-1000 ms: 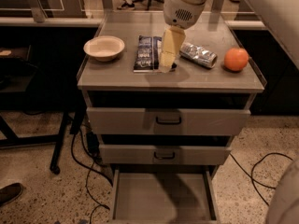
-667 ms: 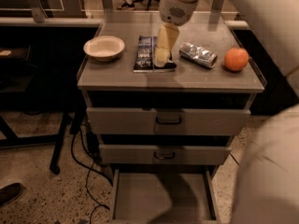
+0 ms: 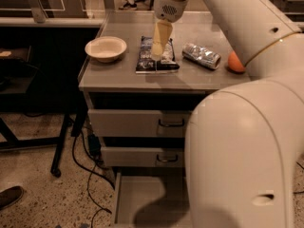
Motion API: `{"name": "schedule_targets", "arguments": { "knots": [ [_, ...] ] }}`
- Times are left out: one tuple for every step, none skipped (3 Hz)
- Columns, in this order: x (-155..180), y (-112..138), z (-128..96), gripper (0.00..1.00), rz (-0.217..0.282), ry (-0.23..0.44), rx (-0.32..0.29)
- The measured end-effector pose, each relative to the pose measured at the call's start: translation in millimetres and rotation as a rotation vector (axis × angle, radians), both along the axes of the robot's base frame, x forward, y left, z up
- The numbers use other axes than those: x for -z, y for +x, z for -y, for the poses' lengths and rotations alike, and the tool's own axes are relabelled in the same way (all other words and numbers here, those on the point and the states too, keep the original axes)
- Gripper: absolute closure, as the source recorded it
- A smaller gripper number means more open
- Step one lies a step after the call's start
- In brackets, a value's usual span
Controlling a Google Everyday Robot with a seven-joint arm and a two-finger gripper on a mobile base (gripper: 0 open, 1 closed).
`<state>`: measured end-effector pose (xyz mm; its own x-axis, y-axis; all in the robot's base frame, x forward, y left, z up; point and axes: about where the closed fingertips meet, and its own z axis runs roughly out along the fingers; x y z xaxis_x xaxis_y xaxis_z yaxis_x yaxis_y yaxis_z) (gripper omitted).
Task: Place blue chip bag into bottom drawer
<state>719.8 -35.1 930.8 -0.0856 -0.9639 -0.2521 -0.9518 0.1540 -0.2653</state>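
Gripper (image 3: 156,55) over blue chip bag (image 3: 164,64), shifted left vs 1 s ago.
Pincer points down, tip at the bag's middle; was nearer its right edge before. Grip state: can't tell; contact w/ bag: can't tell. Bag lies flat on cabinet top (image 3: 123,77), same spot as before. Bowl (image 3: 105,48) left of pincer, silver packet (image 3: 202,56) right, orange (image 3: 234,63) farther right. Bottom drawer (image 3: 142,198) pulled out, well below pincer. Arm (image 3: 237,137) now fills more of the right side.
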Motion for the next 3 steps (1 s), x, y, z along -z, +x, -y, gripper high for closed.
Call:
{"name": "schedule_targets", "arguments": {
  "knots": [
    [7.9,23.3,-8.3,0.0,0.006,-0.002,-0.013],
    [16.6,40.0,-17.1,0.0,0.011,-0.001,-0.028],
    [29.4,54.1,-19.5,0.0,0.015,0.004,-0.034]
  ]
}}
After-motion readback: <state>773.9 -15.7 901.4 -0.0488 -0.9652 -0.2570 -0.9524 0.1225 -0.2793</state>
